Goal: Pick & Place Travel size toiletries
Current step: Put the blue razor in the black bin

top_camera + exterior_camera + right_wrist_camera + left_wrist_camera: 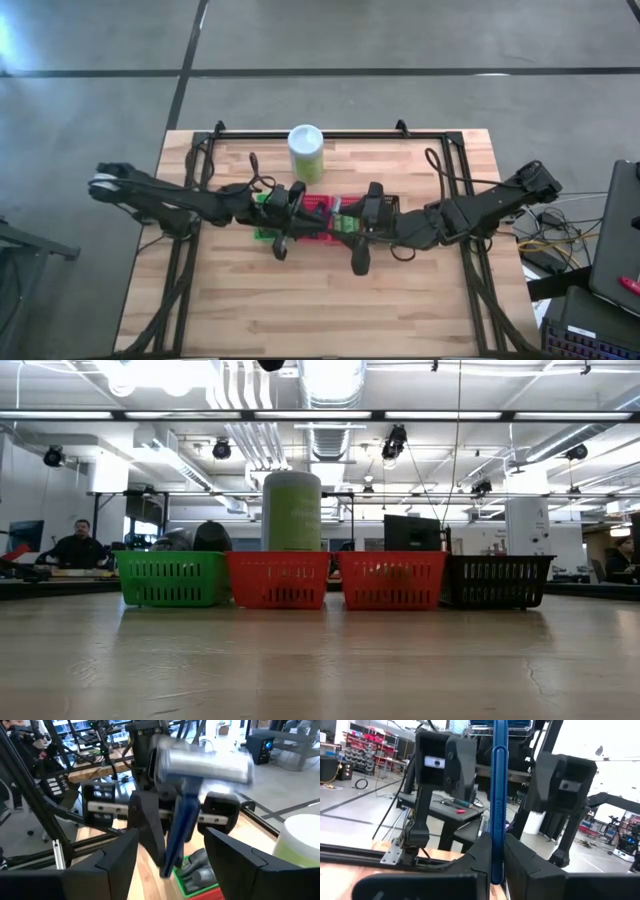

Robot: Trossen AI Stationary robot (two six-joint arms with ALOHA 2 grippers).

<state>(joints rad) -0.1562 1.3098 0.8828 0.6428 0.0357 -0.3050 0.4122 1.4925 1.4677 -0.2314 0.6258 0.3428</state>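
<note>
A thin dark-blue T-shaped stick with a silver head stands upright in my left gripper, which is shut on it over the baskets. My right gripper faces it from the table's right. It is open, one finger on each side of the stick, touching nothing. Dark grey oval bottles lie in the green basket; they also show above that basket's rim in the low view. My left gripper pinches the stick's handle near its lower end between its two fingers, coming level from the table's left. The stick stands upright with its T-head on top. It is lifted clear above the red baskets.
Green, two red and black mesh baskets stand in a row across the table's middle. The tall white-and-green canister stands just behind them. Bare wood lies along the near side. People sit in the room beyond.
</note>
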